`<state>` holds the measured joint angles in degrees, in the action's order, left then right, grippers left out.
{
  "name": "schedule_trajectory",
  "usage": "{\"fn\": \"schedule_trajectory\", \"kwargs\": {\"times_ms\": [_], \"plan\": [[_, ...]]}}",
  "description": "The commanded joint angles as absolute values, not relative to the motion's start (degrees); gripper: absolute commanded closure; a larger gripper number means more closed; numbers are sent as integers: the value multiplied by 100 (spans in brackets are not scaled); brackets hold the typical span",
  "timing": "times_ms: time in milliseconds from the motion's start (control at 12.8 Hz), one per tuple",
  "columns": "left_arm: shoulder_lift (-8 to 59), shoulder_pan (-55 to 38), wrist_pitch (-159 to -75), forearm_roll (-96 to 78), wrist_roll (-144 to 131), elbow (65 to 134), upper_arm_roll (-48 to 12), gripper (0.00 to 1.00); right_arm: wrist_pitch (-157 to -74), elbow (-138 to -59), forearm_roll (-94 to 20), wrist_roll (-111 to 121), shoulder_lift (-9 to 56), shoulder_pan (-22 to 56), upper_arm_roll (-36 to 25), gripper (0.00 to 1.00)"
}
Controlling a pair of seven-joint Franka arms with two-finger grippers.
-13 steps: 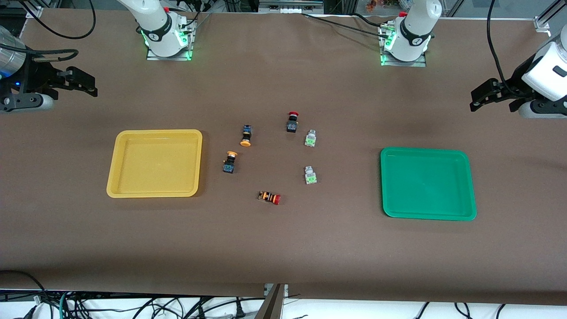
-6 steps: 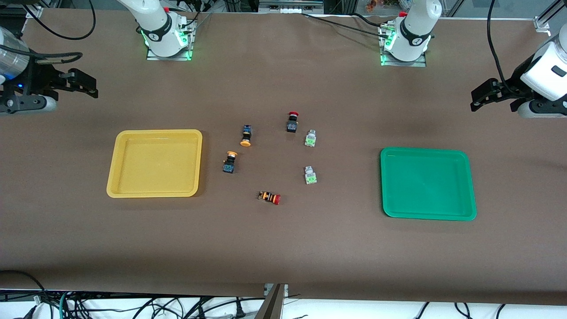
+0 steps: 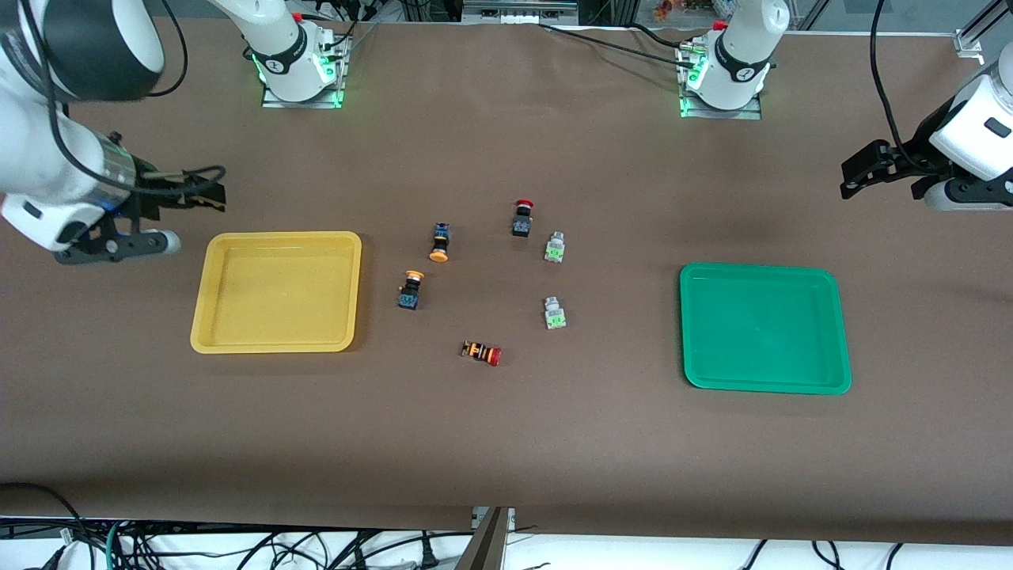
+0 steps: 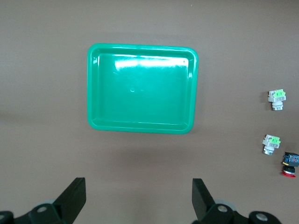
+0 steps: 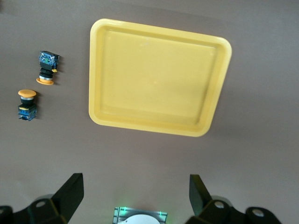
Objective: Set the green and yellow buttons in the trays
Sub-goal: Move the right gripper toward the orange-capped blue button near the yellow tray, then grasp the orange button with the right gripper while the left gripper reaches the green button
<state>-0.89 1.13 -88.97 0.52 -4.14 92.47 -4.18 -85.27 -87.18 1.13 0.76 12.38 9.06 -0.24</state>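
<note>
The yellow tray (image 3: 277,293) lies toward the right arm's end of the table and the green tray (image 3: 764,328) toward the left arm's end; both hold nothing. Between them lie two yellow-capped buttons (image 3: 439,242) (image 3: 411,290) and two green-faced buttons (image 3: 555,247) (image 3: 554,313). My right gripper (image 3: 210,190) is open, over bare table beside a corner of the yellow tray (image 5: 159,77); its wrist view shows both yellow buttons (image 5: 46,67) (image 5: 27,105). My left gripper (image 3: 848,178) is open, over bare table near the green tray (image 4: 142,88); its wrist view shows both green buttons (image 4: 277,99) (image 4: 271,143).
Two red-capped buttons lie among the others, one (image 3: 521,218) closest to the bases, one (image 3: 482,353) nearest the front camera. The arm bases (image 3: 297,67) (image 3: 724,75) stand along the table's edge. Brown table surface surrounds both trays.
My right arm has swung in from the table's end toward the yellow tray, its gripper now beside the tray's corner. The left arm has barely moved. No button has moved.
</note>
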Motion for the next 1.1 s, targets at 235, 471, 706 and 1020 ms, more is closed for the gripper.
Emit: {"fn": "schedule_trajectory", "kwargs": {"times_ms": [235,471,706,1020], "plan": [[87,44,-8622,176,-475,9062,-448,0,-9384,-8919,-184,-1622,2249,2142,-18,0],[202,-79,-8613,184,-448,9062,-527,0,-10614,-9815,-465,-2836,2267,2854,-9,0],[753,-315,-8657,167,-553,9009,-659,0,-11502,-10343,-650,-3653,2504,3426,-9,0],[1773,-1079,-8919,176,-615,9026,-650,0,-12259,-10459,-659,-4341,3005,3884,9,0]]}}
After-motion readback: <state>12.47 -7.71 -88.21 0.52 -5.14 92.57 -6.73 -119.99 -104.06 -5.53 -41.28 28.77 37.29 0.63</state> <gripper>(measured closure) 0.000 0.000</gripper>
